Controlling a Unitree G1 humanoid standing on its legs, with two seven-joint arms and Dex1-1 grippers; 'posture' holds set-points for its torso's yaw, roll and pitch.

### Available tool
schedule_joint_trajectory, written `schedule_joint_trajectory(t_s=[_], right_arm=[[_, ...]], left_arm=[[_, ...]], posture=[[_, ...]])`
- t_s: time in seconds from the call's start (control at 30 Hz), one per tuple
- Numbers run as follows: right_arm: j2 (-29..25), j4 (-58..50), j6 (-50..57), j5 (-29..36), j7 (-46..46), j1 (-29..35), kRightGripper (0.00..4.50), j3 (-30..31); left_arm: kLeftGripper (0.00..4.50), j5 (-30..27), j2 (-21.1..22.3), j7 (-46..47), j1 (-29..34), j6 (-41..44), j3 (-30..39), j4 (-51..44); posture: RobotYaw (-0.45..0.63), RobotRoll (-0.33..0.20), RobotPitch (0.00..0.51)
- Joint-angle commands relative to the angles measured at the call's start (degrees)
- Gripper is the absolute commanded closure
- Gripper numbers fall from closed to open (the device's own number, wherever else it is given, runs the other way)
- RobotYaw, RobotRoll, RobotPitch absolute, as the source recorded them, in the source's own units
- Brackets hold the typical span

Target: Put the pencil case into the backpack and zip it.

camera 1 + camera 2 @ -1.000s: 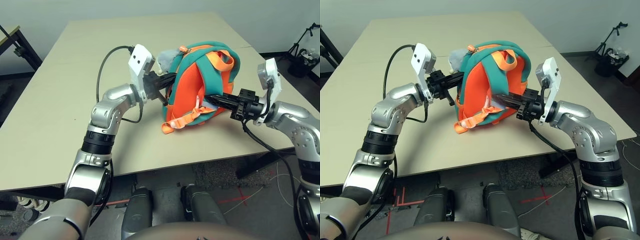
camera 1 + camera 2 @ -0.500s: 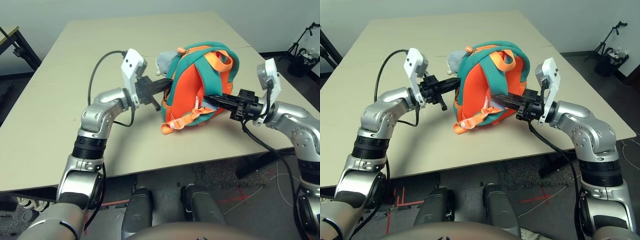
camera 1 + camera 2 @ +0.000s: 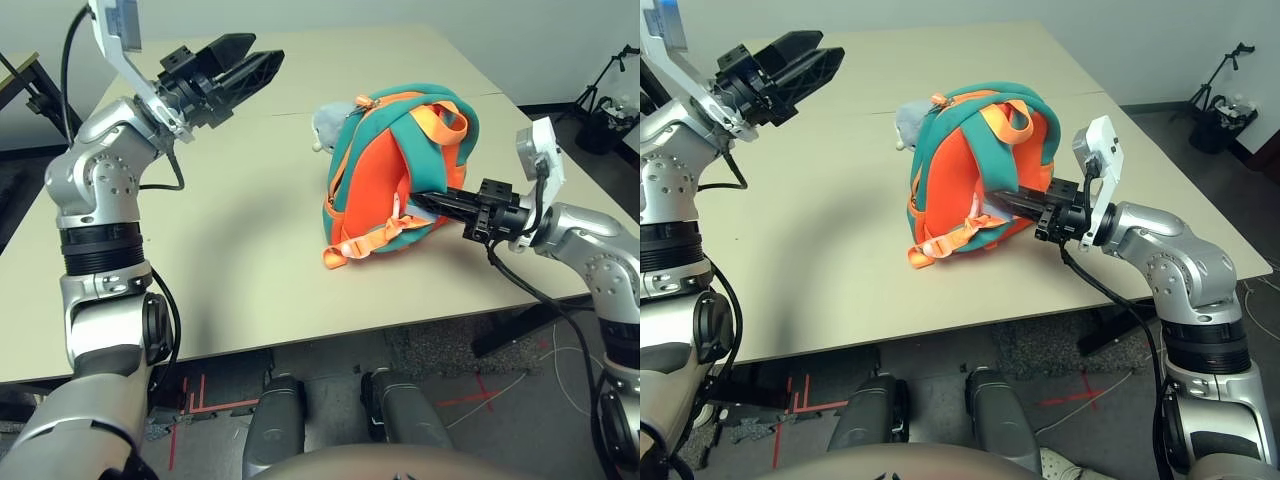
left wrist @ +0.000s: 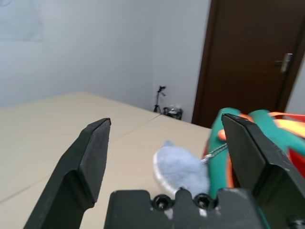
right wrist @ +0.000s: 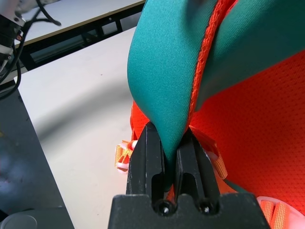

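Teal fabric with orange panels makes up the backpack (image 3: 385, 185), which stands upright on the pale surface (image 3: 235, 290), near its front edge. The right end effector (image 3: 428, 200) is closed on a teal shoulder strap (image 5: 167, 95), pinching the padded cloth between its two black fingers. An orange strap with a buckle (image 3: 355, 248) lies low against the backpack, its end reaching the surface. Up and to the left, the left end effector (image 3: 262, 62) hangs in the air, well apart from the backpack, its fingers spread wide with nothing between them. A grey plush animal (image 3: 330, 125) hangs by a metal chain (image 4: 215, 151) at the backpack's side. The pencil case cannot be made out.
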Motion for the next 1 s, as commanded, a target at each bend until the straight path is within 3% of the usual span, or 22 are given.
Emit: schedule_joint_trajectory(t_s=[0.03, 0.33, 1.0], right_arm=[[-0.44, 0.70, -0.58, -0.92, 0.40, 0.13, 4.50, 0.16], [-0.97, -0.23, -0.63, -1.08, 0.40, 1.10, 4.50, -0.30], [-1.81, -2.36, 0.19, -0.29, -0.97, 2.92, 4.50, -1.48]], left_arm=[[0.04, 2.59, -2.50, 1.58, -0.83, -2.70, -1.81, 4.01], [0.04, 3.80, -9.60, 0.23, -3.07, -5.27, -3.43, 14.16], [0.04, 4.86, -15.47, -3.43, -6.18, -8.51, -3.59, 26.71]], posture=[[-0.15, 0.000, 0.054], [-0.18, 0.000, 0.039], [-0.21, 0.000, 0.055]])
